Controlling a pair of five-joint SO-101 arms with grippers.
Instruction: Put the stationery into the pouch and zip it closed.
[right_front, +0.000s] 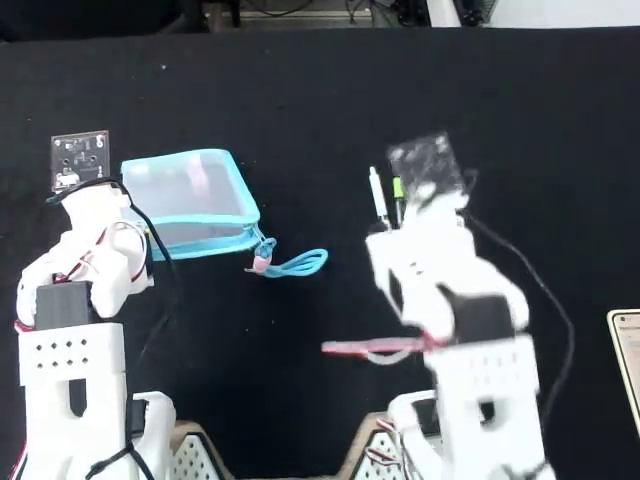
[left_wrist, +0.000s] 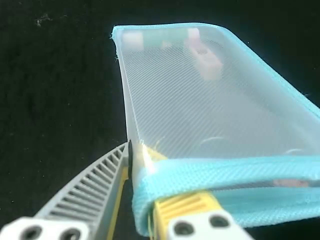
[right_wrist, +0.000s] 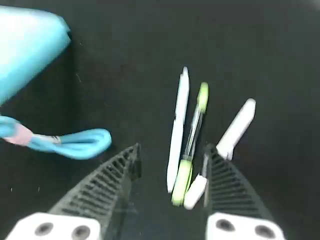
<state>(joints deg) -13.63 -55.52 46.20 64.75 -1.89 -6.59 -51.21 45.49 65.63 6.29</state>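
Observation:
A translucent mesh pouch (right_front: 188, 195) with turquoise trim lies at the left of the black table, its wrist strap (right_front: 300, 264) trailing right. My left gripper (left_wrist: 145, 172) is shut on the pouch's (left_wrist: 200, 120) near corner, trim pinched between grey and yellow fingers (left_wrist: 102, 182). Small pale items (left_wrist: 202, 55) show through the mesh. My right gripper (right_wrist: 172, 150) hangs open just above three pieces: a white pen (right_wrist: 177, 125), a green pen (right_wrist: 194, 130) and a white marker (right_wrist: 232, 132). From above, the pens (right_front: 380, 195) lie just beyond that arm's gripper (right_front: 392, 225).
The pouch's corner (right_wrist: 27, 45) and strap loop (right_wrist: 75, 142) lie off to one side of the right gripper. A pink cable (right_front: 368, 348) runs beside the right arm's base. A phone sits at the table's right edge.

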